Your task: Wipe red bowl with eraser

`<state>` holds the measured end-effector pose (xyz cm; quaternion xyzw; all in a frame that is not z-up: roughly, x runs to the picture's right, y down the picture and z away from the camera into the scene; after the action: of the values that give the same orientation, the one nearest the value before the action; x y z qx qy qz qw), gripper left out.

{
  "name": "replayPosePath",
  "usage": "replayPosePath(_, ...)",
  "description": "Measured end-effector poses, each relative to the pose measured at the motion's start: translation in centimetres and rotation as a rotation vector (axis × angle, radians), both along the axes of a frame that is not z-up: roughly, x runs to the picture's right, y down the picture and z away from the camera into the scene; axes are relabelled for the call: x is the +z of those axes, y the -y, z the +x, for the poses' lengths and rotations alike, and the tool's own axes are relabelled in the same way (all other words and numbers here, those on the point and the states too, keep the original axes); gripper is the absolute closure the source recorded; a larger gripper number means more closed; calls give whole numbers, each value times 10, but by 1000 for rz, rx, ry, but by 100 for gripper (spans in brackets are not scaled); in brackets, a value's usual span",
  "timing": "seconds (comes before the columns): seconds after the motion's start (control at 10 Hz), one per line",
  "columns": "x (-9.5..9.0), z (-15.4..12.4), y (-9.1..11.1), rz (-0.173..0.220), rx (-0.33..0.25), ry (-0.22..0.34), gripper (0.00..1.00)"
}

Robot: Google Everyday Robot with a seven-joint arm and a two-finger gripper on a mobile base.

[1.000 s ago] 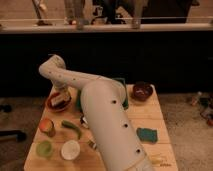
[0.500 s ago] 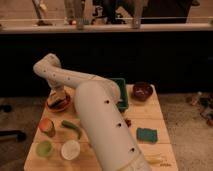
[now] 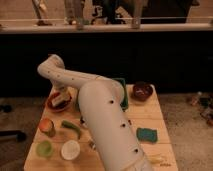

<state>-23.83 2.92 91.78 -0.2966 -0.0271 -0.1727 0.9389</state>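
Note:
The red bowl is a shallow orange-red bowl at the table's back left. My gripper reaches down into it from the arm's bend above. A small block with a pale base and a dark top, the eraser, sits inside the bowl right under the gripper. I cannot tell whether the gripper holds it. My white arm crosses the middle of the table and hides part of it.
A dark maroon bowl stands at the back right, beside a green bin. A teal sponge lies on the right. A round fruit, a green pepper, a green cup and a white cup sit front left.
The arm's upper bend swung a little to the left and then back to the right, while the gripper stayed in the red bowl.

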Motion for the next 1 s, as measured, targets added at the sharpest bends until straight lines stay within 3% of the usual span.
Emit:
replayPosePath(0.2,7,10,5,0,9,-24,86)
replayPosePath(0.5,16,0,13,1,3,-31,86)
replayPosePath(0.7,15,-23,16,1,-10,-8,86)
replayPosePath(1.0,2,-36,11,-1,-27,32,86)
